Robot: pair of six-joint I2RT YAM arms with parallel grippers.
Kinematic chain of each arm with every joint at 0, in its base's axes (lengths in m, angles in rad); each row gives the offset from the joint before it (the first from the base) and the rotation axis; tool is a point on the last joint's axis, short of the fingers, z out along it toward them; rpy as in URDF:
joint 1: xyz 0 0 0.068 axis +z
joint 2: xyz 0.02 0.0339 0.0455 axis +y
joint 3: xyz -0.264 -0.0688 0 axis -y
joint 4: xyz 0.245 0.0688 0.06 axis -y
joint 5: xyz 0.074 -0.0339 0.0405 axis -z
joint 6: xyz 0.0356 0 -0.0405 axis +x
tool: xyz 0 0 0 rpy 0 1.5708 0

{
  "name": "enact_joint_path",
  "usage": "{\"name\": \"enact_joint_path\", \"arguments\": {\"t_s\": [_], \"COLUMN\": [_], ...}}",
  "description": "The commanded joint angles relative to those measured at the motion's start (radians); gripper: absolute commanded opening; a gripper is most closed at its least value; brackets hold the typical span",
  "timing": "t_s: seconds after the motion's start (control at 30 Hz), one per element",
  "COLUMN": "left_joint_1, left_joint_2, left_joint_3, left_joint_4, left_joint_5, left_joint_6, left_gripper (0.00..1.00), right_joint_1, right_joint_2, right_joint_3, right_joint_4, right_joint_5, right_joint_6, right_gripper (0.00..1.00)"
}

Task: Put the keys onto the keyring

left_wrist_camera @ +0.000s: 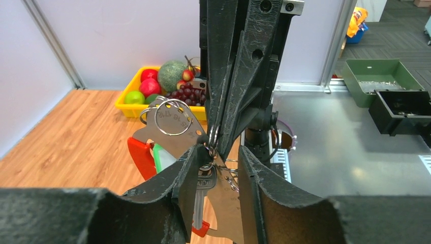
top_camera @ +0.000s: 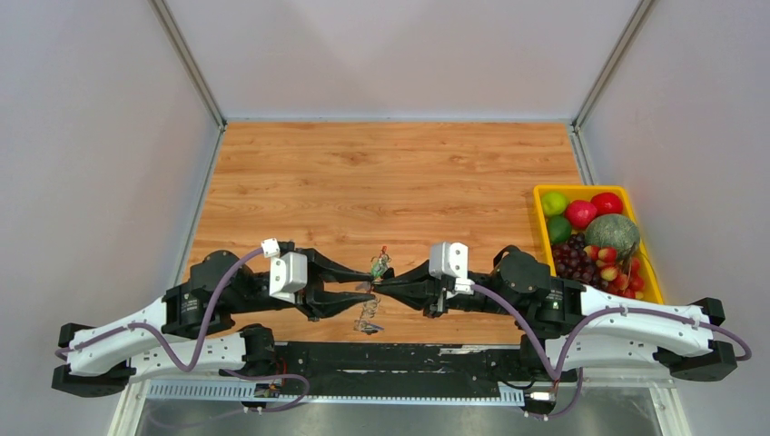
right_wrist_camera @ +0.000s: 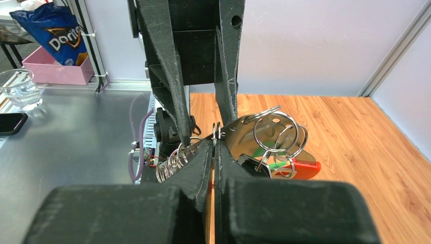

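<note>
- Red plastic and silver rings mark the keyring [top_camera: 379, 265]. We see it lifted off the table [top_camera: 390, 182] near the front edge, between two grippers that meet tip to tip.
- We find the right gripper [right_wrist_camera: 216, 145] clenched: its fingers press together on a thin wire ring of the keyring. The left wrist view shows that ring pinched at the very tips.
- We find the left gripper [left_wrist_camera: 219, 152] released, its two fingers [left_wrist_camera: 254, 178] standing apart with a plain gap.
- In that gap hangs a silver key [left_wrist_camera: 201, 201], blade down and close against the inner face of one finger. We cannot tell whether it touches.
- Beside the pinched ring we see a flat metal plate [left_wrist_camera: 178, 145] with several split rings [right_wrist_camera: 274, 133] threaded through it, spreading to one side.
- Behind the plate we see the red loop [left_wrist_camera: 140, 155] and the green tag [left_wrist_camera: 161, 158].
- From the right wrist we also make out a black-headed key [right_wrist_camera: 251, 163] under the split rings, beside the red loop.
- Small silvery pieces [top_camera: 368, 318] of the keyring hang just by the grippers, nearer the bases.
- At the table's right edge we see a yellow tray [top_camera: 581, 189] of fruit [top_camera: 599, 232], well apart from the grippers.
</note>
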Motion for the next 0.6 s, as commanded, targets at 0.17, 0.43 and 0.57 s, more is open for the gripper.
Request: {"name": "enact_joint_path", "arguments": {"t_s": [0.17, 0.43, 0.57], "left_joint_1": [0.003, 0.003, 0.003], "left_joint_2": [0.009, 0.016, 0.023], "left_joint_3": [-0.018, -0.019, -0.018], "left_joint_4": [-0.024, -0.011, -0.004], "left_joint_5": [-0.021, -0.006, 0.01], "left_joint_6": [0.001, 0.002, 0.006], "left_gripper": [0.16, 0.01, 0.0], "right_joint_1": [0.008, 0.008, 0.008], "right_joint_2": [-0.015, -0.005, 0.001], "right_joint_3": [0.017, 0.014, 0.015], "right_joint_4": [0.137, 0.132, 0.131], "right_joint_5": [-0.054, -0.06, -0.065], "right_joint_6": [-0.001, 0.002, 0.003], "right_gripper": [0.0, 0.0, 0.0]}}
